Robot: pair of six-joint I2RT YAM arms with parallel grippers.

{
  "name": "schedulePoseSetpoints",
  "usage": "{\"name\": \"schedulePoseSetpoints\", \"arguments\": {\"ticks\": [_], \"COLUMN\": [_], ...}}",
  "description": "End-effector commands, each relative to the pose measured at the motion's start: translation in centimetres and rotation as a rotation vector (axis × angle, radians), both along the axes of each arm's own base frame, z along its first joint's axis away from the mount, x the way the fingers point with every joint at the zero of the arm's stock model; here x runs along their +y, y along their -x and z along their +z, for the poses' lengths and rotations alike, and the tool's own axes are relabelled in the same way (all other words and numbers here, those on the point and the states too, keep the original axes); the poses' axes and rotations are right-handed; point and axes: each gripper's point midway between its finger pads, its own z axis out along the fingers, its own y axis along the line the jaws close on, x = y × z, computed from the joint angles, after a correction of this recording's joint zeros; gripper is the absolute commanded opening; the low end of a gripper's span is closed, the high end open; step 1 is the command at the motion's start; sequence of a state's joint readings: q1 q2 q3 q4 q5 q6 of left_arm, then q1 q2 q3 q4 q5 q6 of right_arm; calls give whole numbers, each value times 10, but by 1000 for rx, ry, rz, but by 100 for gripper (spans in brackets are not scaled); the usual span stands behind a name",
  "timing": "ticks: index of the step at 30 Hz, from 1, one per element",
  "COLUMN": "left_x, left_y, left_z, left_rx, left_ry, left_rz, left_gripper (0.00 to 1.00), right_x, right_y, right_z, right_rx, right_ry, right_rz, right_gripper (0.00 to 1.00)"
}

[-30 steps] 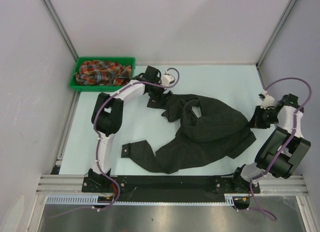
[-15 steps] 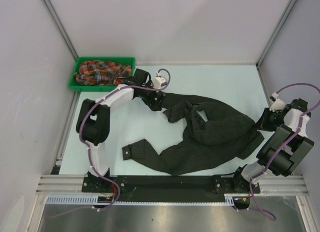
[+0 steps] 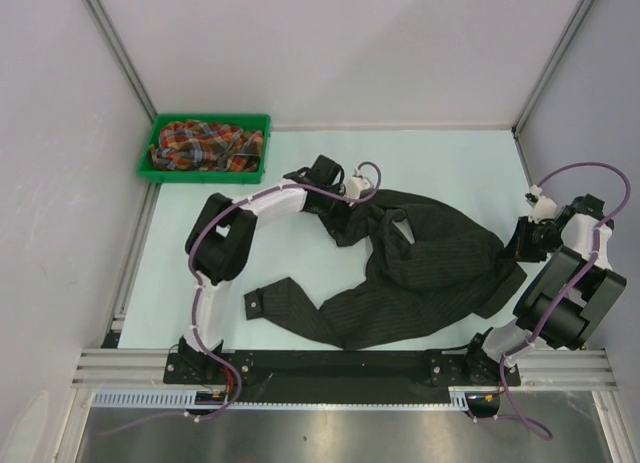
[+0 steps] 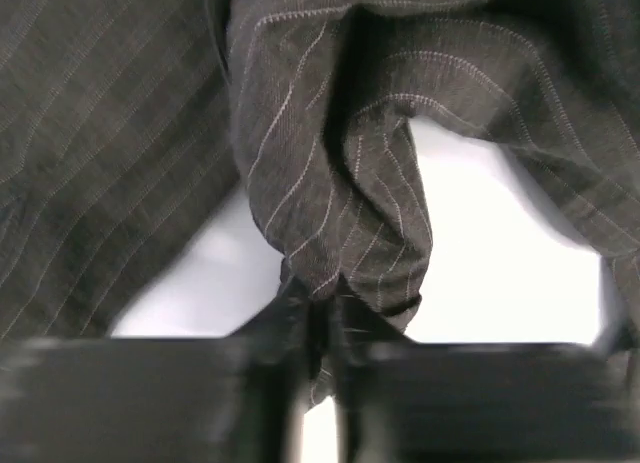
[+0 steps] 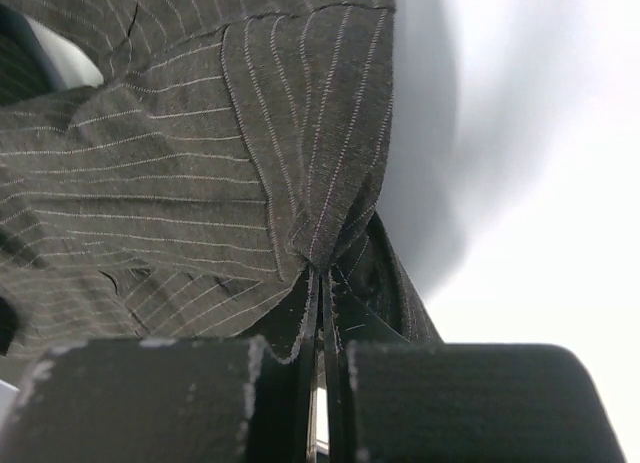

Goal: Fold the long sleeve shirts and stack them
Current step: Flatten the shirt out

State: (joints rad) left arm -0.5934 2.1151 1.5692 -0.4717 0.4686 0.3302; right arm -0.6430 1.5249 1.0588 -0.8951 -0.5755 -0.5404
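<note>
A black pinstriped long sleeve shirt lies crumpled across the middle of the table, one sleeve trailing toward the front left. My left gripper is at the shirt's upper left edge, shut on a pinched fold of the cloth. At the shirt's right edge my right gripper is shut on another fold of the pinstriped cloth. The plaid shirt lies bunched in a green bin at the back left.
The pale table surface shows left of the black shirt and along the back. Grey walls with metal posts close in the back and sides. A black rail runs along the near edge by the arm bases.
My left gripper went from open to shut on the shirt's upper left edge after shifting right to it. The right gripper stayed shut on the right edge, moving little.
</note>
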Motion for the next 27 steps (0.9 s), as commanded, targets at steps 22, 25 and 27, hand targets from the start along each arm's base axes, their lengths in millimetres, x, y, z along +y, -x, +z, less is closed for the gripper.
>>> {"name": "schedulePoseSetpoints", "arguments": {"ticks": [22,25,27], "left_x": [163,143,128], "left_y": [-65,-106,-127], "left_z": [89,82,85], "left_rx": [-165,-151,-168], "left_ry": [-21,10,18], "left_rz": [300,380,409], "left_gripper": [99,99,100], "right_x": [39,34,37], "right_y": [6,-12,-27], "right_z": [2,16,20], "right_rx": [31,-28,-52], "right_ry": [-6,-7,-9], "right_rz": [350,311,296], "right_gripper": [81,96,97]}}
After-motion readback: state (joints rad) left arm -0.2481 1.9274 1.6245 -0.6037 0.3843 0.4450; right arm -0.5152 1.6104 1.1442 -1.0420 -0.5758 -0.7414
